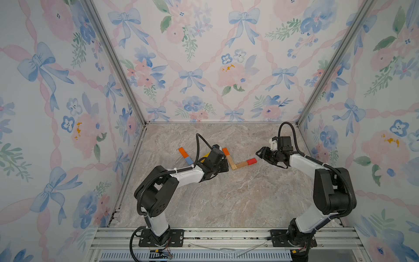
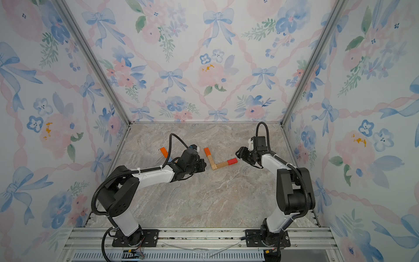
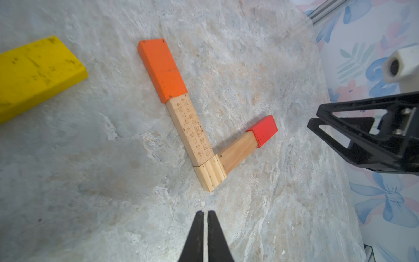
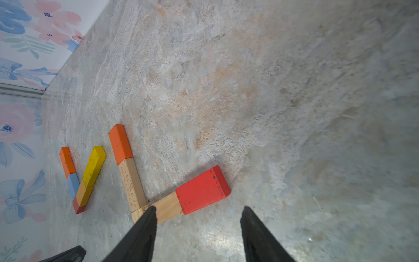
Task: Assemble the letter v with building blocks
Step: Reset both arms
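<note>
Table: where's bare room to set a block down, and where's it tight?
Open: the near half of the table, from the blocks to the front rail, and the far strip along the back wall. Crowded: between the two Vs, where the shut left gripper sits, and by the red block, at the open right gripper.

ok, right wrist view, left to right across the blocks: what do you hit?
Small orange block → yellow block → larger orange block → plain tan block → red block. The rest overlap these, so I left them out.
</note>
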Action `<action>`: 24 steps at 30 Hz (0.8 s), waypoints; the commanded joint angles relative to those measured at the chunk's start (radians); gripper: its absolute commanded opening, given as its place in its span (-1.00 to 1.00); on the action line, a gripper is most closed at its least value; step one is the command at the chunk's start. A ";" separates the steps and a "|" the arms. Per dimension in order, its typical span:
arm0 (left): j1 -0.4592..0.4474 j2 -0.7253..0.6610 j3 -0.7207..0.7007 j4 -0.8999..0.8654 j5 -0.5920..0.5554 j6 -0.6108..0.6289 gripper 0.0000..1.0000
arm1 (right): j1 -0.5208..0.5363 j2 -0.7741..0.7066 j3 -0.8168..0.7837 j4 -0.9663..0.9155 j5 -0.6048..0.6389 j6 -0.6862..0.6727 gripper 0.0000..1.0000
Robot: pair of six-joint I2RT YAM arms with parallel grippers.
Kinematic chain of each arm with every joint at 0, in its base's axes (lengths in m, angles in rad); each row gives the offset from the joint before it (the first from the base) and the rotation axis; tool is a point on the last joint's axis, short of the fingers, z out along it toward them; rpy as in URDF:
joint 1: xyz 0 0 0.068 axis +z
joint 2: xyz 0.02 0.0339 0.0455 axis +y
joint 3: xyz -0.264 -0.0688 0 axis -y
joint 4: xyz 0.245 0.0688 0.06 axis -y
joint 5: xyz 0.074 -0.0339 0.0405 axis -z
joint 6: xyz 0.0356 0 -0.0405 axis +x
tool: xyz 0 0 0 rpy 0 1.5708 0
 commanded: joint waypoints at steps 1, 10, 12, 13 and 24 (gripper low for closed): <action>-0.004 -0.074 -0.030 -0.018 -0.074 0.059 -0.80 | -0.017 -0.060 -0.017 -0.014 0.028 0.012 0.24; 0.006 -0.295 -0.110 -0.031 -0.260 0.189 -0.75 | -0.035 -0.164 -0.018 -0.068 0.106 -0.026 0.29; 0.015 -0.340 -0.122 -0.064 -0.342 0.212 -0.71 | -0.041 -0.180 -0.009 -0.089 0.114 -0.043 0.29; 0.022 -0.363 -0.129 -0.081 -0.378 0.227 -0.68 | -0.046 -0.194 -0.011 -0.086 0.113 -0.051 0.29; 0.190 -0.639 -0.264 -0.137 -0.599 0.373 -0.16 | -0.069 -0.419 -0.098 0.015 0.182 -0.143 0.48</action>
